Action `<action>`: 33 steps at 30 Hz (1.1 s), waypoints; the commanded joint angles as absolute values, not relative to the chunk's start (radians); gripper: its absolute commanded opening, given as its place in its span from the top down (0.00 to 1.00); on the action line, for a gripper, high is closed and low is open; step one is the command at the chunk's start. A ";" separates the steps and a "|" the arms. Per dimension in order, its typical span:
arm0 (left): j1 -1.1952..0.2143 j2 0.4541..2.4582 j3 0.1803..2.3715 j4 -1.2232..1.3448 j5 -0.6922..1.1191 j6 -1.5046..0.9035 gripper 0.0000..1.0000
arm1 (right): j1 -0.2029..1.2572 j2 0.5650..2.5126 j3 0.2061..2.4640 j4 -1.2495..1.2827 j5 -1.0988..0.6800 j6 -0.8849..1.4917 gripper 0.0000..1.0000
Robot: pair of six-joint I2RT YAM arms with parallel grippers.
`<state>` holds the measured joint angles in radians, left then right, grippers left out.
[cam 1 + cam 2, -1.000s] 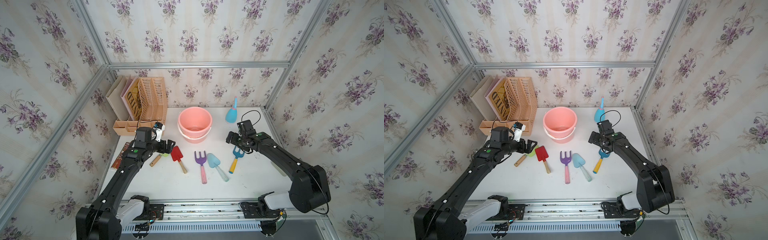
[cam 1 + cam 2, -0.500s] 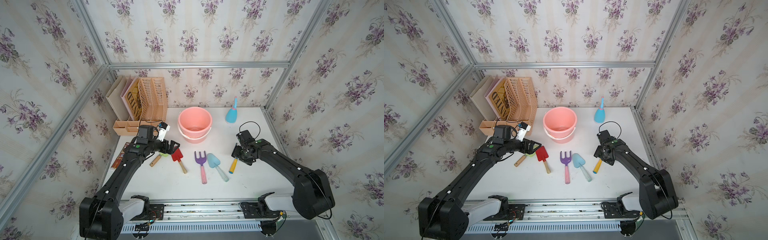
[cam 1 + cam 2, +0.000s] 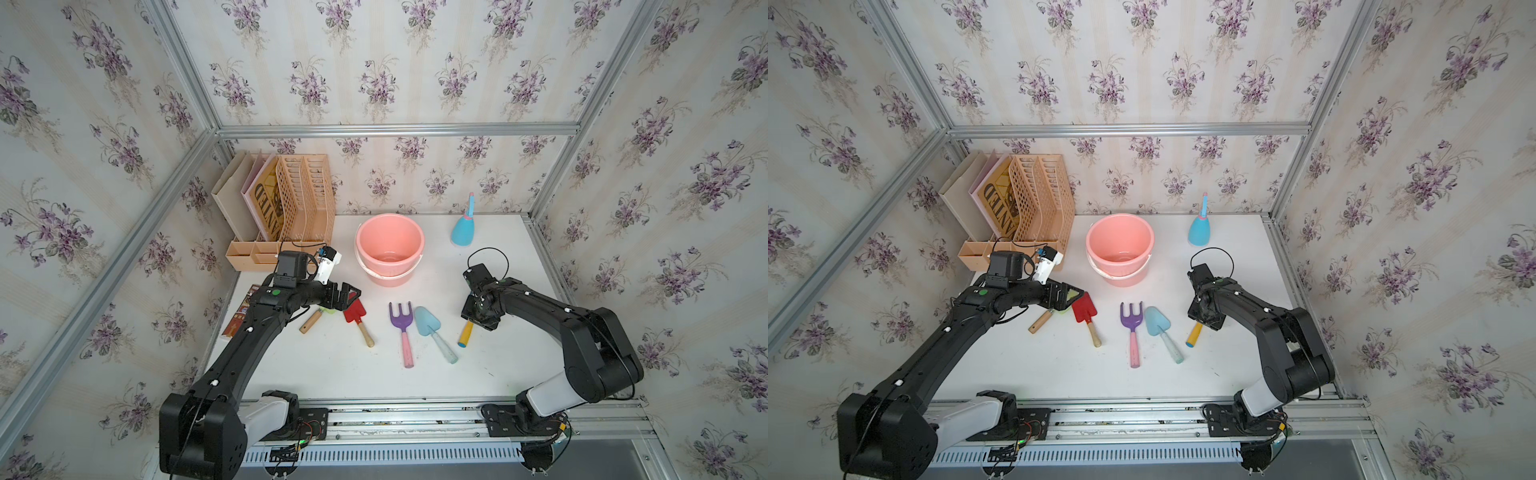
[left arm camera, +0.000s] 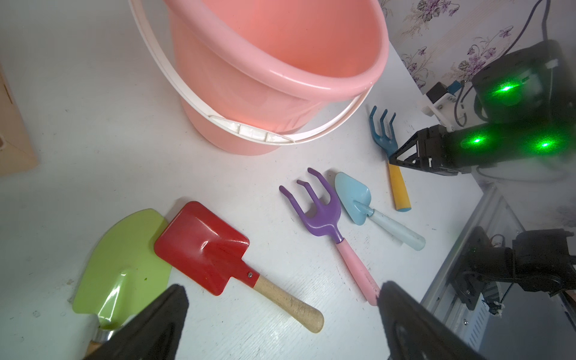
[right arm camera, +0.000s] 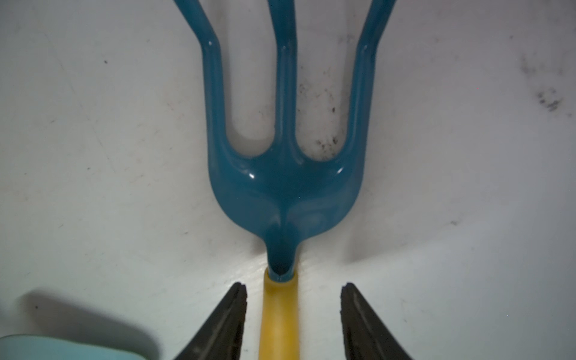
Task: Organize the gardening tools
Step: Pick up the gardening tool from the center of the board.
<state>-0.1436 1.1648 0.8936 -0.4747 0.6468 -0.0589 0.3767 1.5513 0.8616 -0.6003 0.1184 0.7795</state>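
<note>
Over the last second the right gripper had dropped from above the tines of the blue fork to the top of its yellow handle, while the left gripper had reached a little further out, from the lime spade toward the red spade. In the right wrist view the 2 black fingers stood on either side of the yellow handle just below the fork's neck, with a sliver of white table showing on one side and a wider gap on the other, so the jaws were apart and not yet clamped. The fork lay flat on the table, tines toward the back wall; in both top views the gripper hid its head. The left gripper's jaws were spread wide and held nothing, hovering over the red spade, whose blade overlapped the edge of the lime spade's blade. To the right of these lay the purple fork and, just beside it, the light-blue trowel, both flat with handles toward the front rail. The blue spray bottle stood upright near the back wall, well apart from the rest, to the right of the pink bucket.
</note>
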 commanded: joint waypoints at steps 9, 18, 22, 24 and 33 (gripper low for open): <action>-0.142 1.154 0.893 -0.479 0.643 -0.050 0.01 | 0.384 1.511 0.804 -0.552 0.093 0.803 0.53; -0.143 1.163 0.895 -0.470 0.643 -0.054 0.01 | 0.415 1.490 0.780 -0.542 0.054 0.818 0.53; -0.143 1.159 0.894 -0.472 0.643 -0.054 0.01 | 0.421 1.498 0.772 -0.539 0.052 0.824 0.53; -0.143 1.157 0.894 -0.474 0.638 -0.052 0.01 | 0.424 1.493 0.762 -0.541 0.052 0.829 0.52; -0.143 1.162 0.896 -0.472 0.636 -0.054 0.01 | 0.432 1.506 0.737 -0.509 0.031 0.843 0.53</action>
<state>-0.1436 1.1606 0.8921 -0.4793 0.6373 -0.0589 0.4255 1.4952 0.7460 -0.5346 0.0525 0.8318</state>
